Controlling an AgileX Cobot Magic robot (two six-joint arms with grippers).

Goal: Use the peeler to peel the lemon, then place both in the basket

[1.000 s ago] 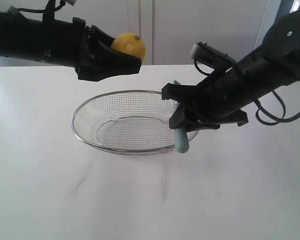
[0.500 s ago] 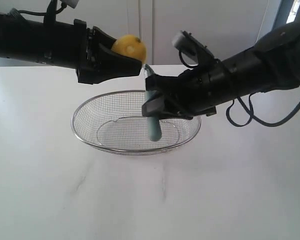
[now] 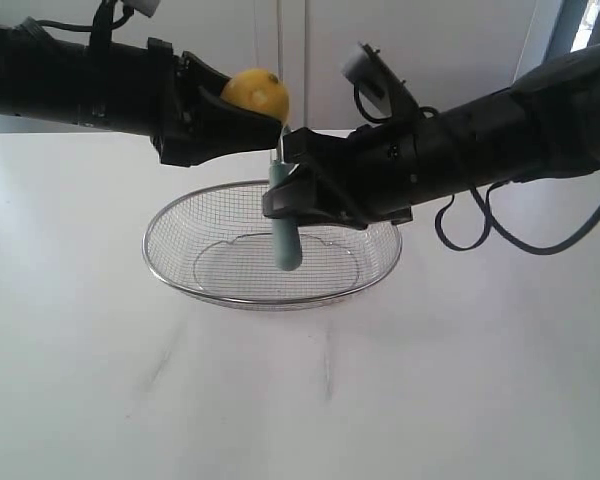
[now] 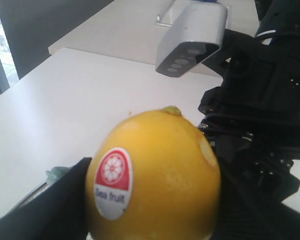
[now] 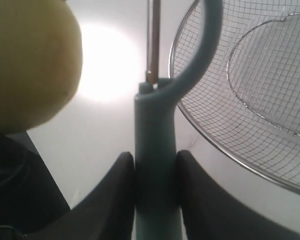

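Observation:
The yellow lemon (image 3: 257, 95) is held in the air above the back rim of the wire basket (image 3: 180, 275), with my left gripper (image 3: 242, 113) shut on it. Close up, the lemon (image 4: 155, 177) carries a red and white sticker. My right gripper (image 3: 298, 195) is shut on the teal peeler (image 3: 284, 235), whose handle hangs down over the basket and whose head reaches up beside the lemon. From the right wrist, the peeler (image 5: 156, 150) sits between the two black fingers (image 5: 115, 195), the lemon (image 5: 30, 60) close to its head, the basket (image 5: 220, 145) beyond.
The basket rests on a white table (image 3: 430, 380). A white wall stands behind. The right arm's black cables (image 3: 500, 235) hang at the right.
My right gripper has moved left with the peeler, from the basket's right rim to just under the lemon. The left gripper and lemon have stayed in place.

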